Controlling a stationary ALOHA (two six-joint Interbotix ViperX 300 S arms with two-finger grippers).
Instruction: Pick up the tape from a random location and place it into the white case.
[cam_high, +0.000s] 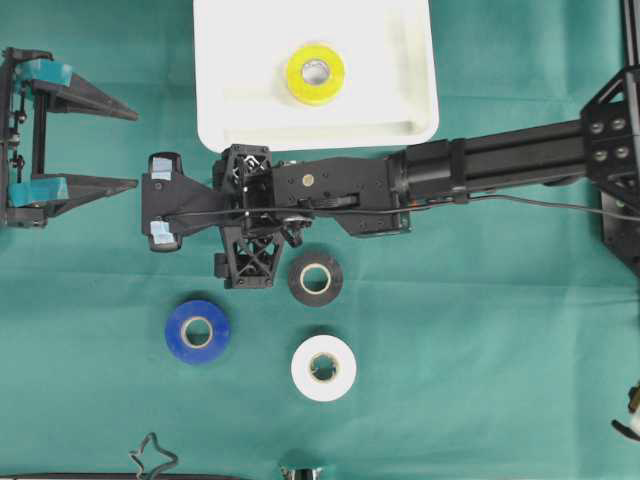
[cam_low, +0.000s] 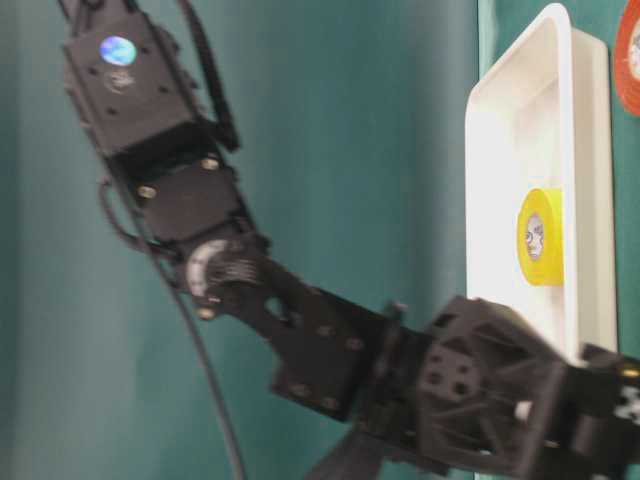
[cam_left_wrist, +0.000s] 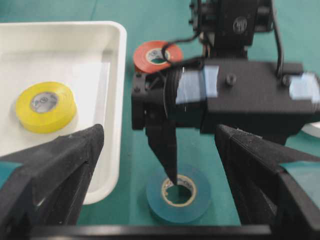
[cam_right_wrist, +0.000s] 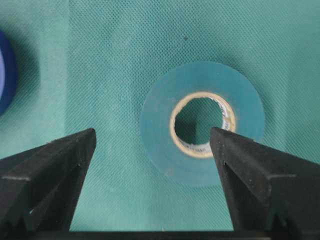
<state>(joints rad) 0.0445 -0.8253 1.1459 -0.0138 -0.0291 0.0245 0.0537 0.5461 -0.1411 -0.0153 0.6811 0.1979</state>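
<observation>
Right gripper (cam_right_wrist: 152, 187) jaws apart, empty, above green tape roll (cam_right_wrist: 202, 123). Roll looks light, rigid, smooth-sided; best pinched across outer rim. Left gripper (cam_high: 125, 145) wide apart, idle.

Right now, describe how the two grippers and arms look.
Both are matte black. The left gripper has long tapered fingers with teal tape patches. The right gripper has pale blue tape patches; a thin black cable runs along its boxy arm, with truss-like wrist brackets.
</observation>
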